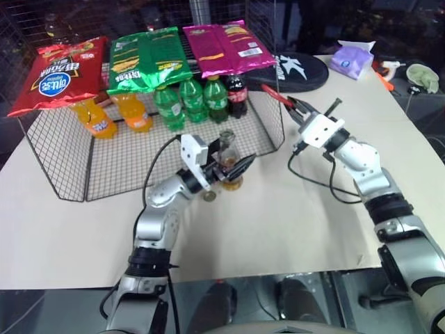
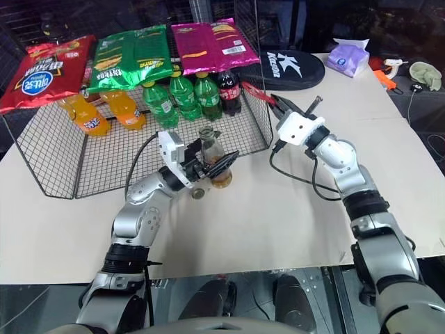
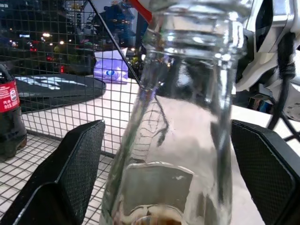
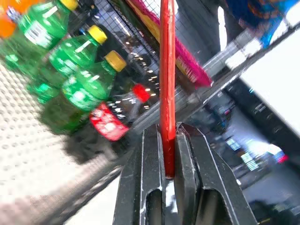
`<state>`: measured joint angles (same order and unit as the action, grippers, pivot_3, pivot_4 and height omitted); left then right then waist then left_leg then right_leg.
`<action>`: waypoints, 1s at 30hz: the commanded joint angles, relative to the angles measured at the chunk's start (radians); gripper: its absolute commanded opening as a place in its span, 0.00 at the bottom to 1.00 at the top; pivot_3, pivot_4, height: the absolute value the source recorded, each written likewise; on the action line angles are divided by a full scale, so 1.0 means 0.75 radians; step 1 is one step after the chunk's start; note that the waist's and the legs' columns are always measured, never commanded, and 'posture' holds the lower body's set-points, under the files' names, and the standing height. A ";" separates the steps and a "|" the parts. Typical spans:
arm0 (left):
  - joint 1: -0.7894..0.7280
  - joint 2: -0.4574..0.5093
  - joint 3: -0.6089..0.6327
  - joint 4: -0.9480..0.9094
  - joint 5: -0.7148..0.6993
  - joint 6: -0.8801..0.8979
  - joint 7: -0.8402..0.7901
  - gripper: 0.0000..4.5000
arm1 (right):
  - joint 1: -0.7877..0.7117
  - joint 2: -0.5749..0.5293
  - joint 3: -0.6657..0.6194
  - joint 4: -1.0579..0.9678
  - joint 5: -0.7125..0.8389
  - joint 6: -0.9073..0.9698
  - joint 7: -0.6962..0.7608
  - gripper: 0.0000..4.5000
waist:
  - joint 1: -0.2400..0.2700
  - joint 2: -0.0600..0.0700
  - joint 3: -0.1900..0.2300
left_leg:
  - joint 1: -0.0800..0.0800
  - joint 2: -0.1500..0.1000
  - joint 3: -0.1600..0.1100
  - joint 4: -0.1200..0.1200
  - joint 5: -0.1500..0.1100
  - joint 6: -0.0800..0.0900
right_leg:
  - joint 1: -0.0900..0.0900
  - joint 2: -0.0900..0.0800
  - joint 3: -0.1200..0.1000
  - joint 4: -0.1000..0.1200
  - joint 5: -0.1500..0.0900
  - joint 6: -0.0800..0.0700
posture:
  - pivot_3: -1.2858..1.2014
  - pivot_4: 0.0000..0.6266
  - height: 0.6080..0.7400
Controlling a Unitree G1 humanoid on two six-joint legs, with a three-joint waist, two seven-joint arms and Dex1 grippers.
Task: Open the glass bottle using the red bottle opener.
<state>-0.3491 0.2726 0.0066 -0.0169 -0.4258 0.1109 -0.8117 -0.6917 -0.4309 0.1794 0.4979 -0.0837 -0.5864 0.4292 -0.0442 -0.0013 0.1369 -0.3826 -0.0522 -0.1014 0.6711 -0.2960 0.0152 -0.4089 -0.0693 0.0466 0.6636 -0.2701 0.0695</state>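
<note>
Clear glass bottle (image 3: 183, 117) uncapped, amber liquid low w/ neck empty

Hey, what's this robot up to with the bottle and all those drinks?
It's opening a small glass bottle that stands on the table in front of a wire rack of sodas and snack bags. The bottle's mouth looks open, and a small round cap-like piece lies beside its base. The left gripper sits around the bottle with its fingers spread, not squeezing. The right gripper is off to the side, shut on a flat red opener.
</note>
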 commanded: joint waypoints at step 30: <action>0.764 0.342 0.353 -0.454 -0.015 0.141 0.173 0.97 | 0.938 -0.224 -0.433 -1.110 0.883 1.377 0.337 0.95 | 0.043 0.000 0.001 | -0.001 0.001 0.000 -0.003 -0.001 0.001 | 0.000 -0.001 0.000 -0.002 0.000 0.000 | 0.52 0.24 1.00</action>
<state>0.2102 0.5155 0.2400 -0.3048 -0.4474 0.2388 -0.6906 -0.0111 -0.5845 -0.1061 -0.3096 0.5929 0.5408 0.6129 -0.0117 -0.0012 0.1376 -0.3828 -0.0516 -0.1014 0.6690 -0.2967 0.0162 -0.4090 -0.0703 0.0467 0.6623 -0.2702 0.0695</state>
